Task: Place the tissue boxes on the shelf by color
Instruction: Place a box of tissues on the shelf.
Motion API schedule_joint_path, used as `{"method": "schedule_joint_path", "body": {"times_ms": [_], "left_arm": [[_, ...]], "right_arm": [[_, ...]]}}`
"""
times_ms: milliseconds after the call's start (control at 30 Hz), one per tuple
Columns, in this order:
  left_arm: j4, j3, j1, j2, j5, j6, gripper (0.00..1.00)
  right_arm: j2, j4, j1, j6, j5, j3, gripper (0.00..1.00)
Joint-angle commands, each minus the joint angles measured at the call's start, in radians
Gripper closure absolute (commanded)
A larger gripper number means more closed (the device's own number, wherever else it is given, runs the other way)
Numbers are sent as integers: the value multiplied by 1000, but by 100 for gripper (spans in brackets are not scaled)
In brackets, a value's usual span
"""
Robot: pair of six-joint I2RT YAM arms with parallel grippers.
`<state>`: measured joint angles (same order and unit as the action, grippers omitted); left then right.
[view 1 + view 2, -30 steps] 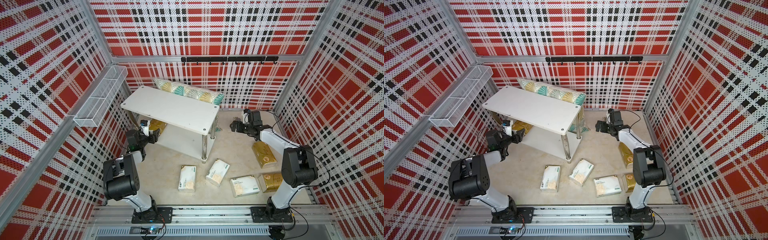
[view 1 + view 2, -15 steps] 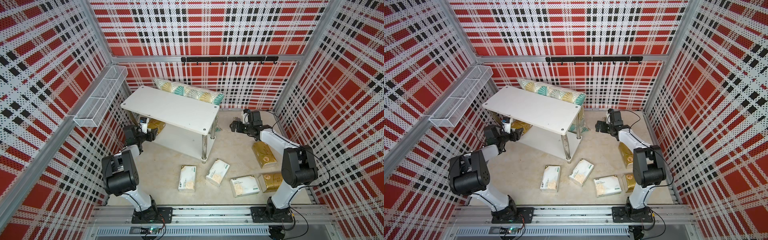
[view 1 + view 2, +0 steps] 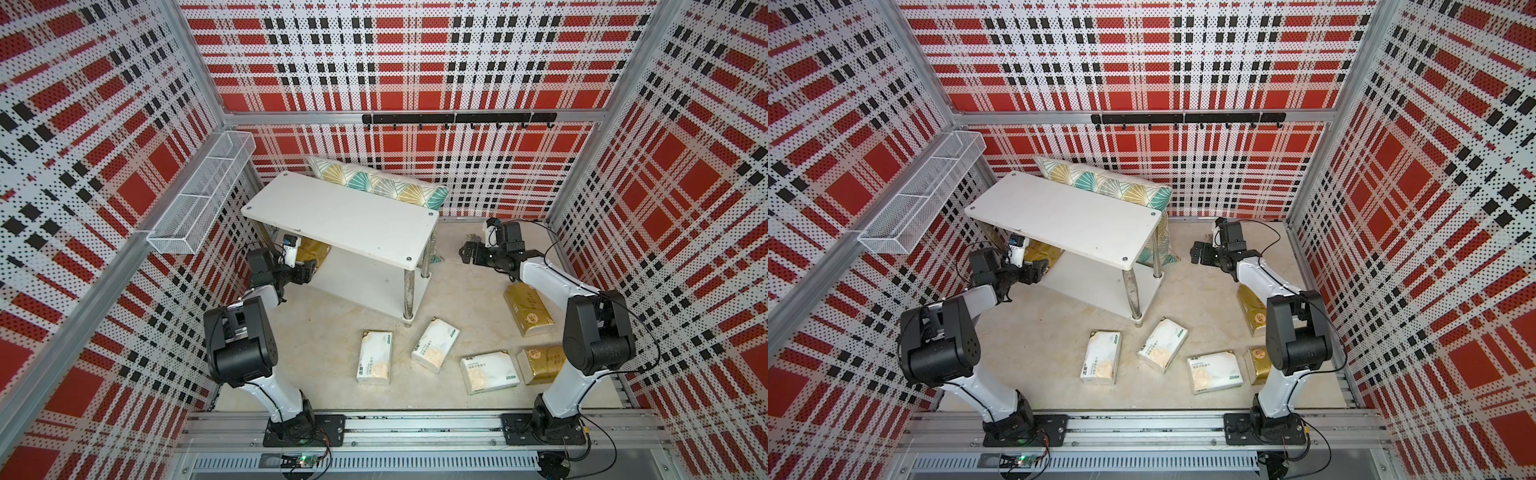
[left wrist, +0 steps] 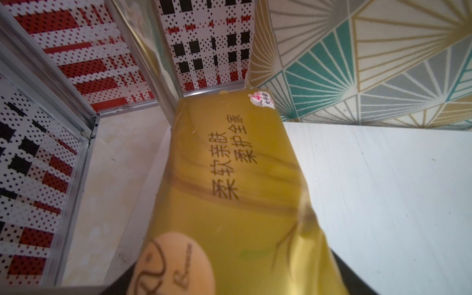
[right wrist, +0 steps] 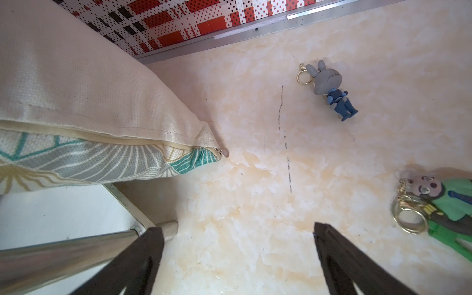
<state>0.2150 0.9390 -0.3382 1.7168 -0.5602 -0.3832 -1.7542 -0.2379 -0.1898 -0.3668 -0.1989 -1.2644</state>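
**Ana:** Where is the left gripper (image 3: 306, 270)?

**Ben:** Low down at the end of the shelf (image 3: 345, 216), by its bottom board (image 4: 383, 191). A gold pack (image 4: 229, 178) lies right in front of it. It points away from the gripper and runs along the board's edge.

**Ana:** Is it squeezing the pack?

**Ben:** I cannot tell. The pack's near end fills the space between the jaws, and only two dark corners of them show.

**Ana:** Is there room to move?

**Ben:** Not much. The top board is just above. A shiny metal leg (image 4: 158, 76) stands by the pack's far corner. The pillow (image 4: 357, 63) leans past the board. On one side of the pack the board is bare, flat and white.

**Ana:** What is the pack like?

**Ben:** It is soft, shiny and shaped like a brick. It has dark writing, a round peach badge and a small sticker at the far end. From above, the top board hides most of it.

**Ana:** And the right gripper (image 5: 237, 228)?

**Ben:** Its black fingers (image 5: 143, 255) are spread wide and hold nothing. Bare marbled floor (image 5: 255, 178) lies ahead. A chrome leg (image 5: 76, 245) and the pillow's woven corner are on one side. On the other side are a gray rabbit keyring (image 5: 329, 89) and a green keyring (image 5: 447, 201), which is cut off at the edge.

**Ana:** And the other packs?

**Ben:** They are on the floor behind the grippers, nearer the arm bases. There are three white packs (image 3: 375, 356) (image 3: 435, 345) (image 3: 489, 372) and two gold packs (image 3: 530, 309) (image 3: 542, 363). The right arm hides part of the gold ones.
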Motion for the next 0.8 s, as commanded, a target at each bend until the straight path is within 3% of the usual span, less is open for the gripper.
{"method": "schedule_joint_path", "body": {"times_ms": [0,467,600,633,767], "left_arm": [[-50,-3,14,18,24,-22,20],[-121,48,25,43,43,-14,14],[-141,59,26,46,43,3,9],[-141,60,26,44,45,9,1],[-140,62,26,37,44,28,1]], "right_arm": [[23,2,-7,5,-7,-21,0],[39,11,-7,3,-19,-6,0],[45,11,-7,8,-28,-4,0],[47,13,-7,9,-28,-3,0],[54,14,-7,8,-30,-1,0]]}}
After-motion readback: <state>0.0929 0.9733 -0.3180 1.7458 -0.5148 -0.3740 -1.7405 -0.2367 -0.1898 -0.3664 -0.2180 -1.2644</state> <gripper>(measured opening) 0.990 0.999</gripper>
